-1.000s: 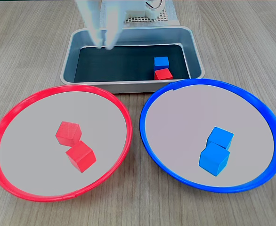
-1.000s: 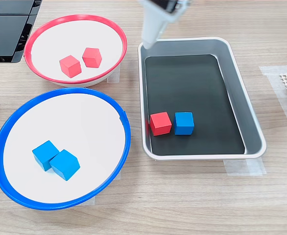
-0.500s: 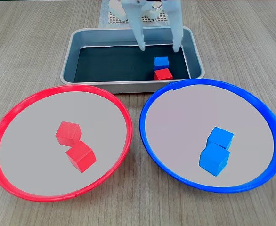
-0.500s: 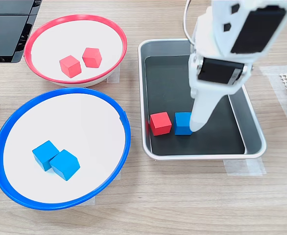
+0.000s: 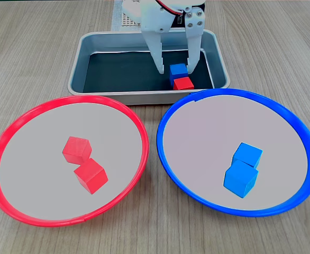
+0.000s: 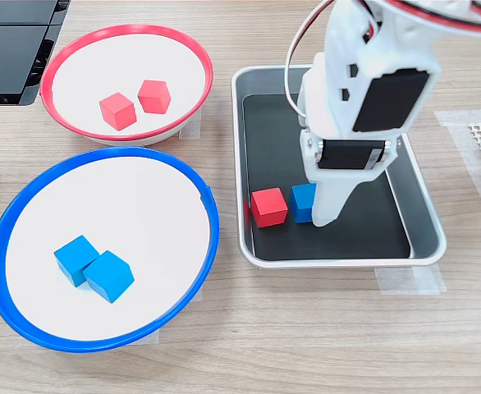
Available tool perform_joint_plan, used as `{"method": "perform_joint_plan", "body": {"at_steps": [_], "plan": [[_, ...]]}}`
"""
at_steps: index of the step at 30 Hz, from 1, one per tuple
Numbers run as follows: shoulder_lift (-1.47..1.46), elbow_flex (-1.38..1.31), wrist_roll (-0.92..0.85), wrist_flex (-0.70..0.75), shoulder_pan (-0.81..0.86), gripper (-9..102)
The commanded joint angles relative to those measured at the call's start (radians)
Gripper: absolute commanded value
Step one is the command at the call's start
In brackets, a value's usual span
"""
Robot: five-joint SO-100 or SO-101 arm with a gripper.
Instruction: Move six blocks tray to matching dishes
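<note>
Surface: pale wood-grain tabletop (image 5: 33, 42) carrying everything.
Blue-rimmed dish: large round shallow plate with a pale centre (image 5: 197, 137), (image 6: 101, 197); it lies just in front of the tray in a fixed view, at lower right.
Red-rimmed dish: large round shallow plate of the same kind (image 5: 33, 159), (image 6: 84, 66), beside the blue-rimmed one.
Tray: rectangular silver metal pan with a black bottom (image 5: 86, 58), (image 6: 257, 148).
Arm: white plastic robot arm (image 6: 364, 82), reaching down into the tray.
End effector: white two-finger gripper (image 5: 175, 67), partly open, one finger on each side of the blue cube in the tray, neither clearly pressing it.
Blocks in tray: one small blue cube (image 5: 178, 70), (image 6: 303, 202) between the fingers, and one small red cube (image 5: 183, 83), (image 6: 268, 207) touching or just beside it, near the tray wall closest to the blue-rimmed dish.
Blocks in blue-rimmed dish: two blue cubes (image 5: 248, 155), (image 5: 241, 178), touching each other.
Blocks in red-rimmed dish: two red cubes (image 5: 76, 150), (image 5: 90, 175), touching each other.
</note>
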Motion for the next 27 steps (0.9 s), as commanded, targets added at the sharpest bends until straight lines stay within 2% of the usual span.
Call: {"method": "perform_joint_plan", "body": {"at_steps": [1,5,8,11,13,16,19,20,23,27], "plan": [[0.002,-0.035,-0.015,-0.028,0.015,17],[-0.008,-0.037,-0.035,-0.046,0.014,14],[-0.011,-0.025,-0.112,-0.044,0.008,3],[-0.008,-0.032,-0.158,0.005,0.014,0],[0.006,-0.057,-0.173,0.094,0.028,0],[0.054,-0.173,-0.179,0.357,0.051,0],[0.072,-0.373,-0.028,0.561,0.032,0],[0.064,-0.482,0.112,0.586,0.005,0],[0.02,-0.646,0.413,0.434,-0.048,0],[-0.112,-0.71,0.649,0.081,-0.112,0]]}}
